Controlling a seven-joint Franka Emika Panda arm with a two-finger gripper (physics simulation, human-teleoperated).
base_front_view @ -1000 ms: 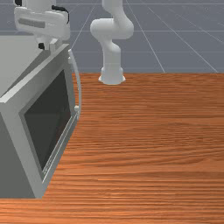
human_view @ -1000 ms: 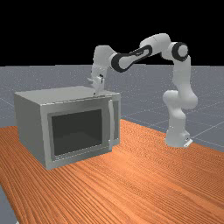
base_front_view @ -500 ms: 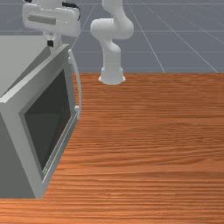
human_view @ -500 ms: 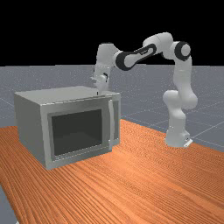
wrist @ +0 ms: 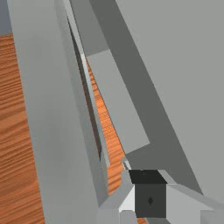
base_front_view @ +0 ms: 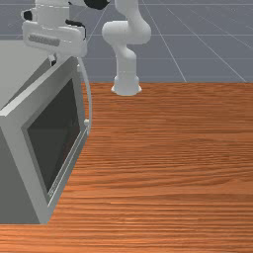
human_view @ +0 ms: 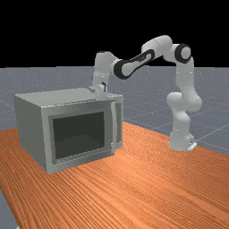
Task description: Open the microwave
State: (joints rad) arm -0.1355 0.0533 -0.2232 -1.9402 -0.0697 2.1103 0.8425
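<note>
Micro (base_front_view: 17, 168) on tbl (base_front_view: 173, 173) at front view's L, arm base (base_front_view: 126, 86) behind it, mid-view.

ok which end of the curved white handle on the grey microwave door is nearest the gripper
The upper end, near the door's top edge, where the gripper is; the lower end is near its bottom.

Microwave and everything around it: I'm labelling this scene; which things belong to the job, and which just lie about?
For the job: microwave; door, ajar; handle; gripper, near the door's top.
Just there: table, under the microwave.
</note>
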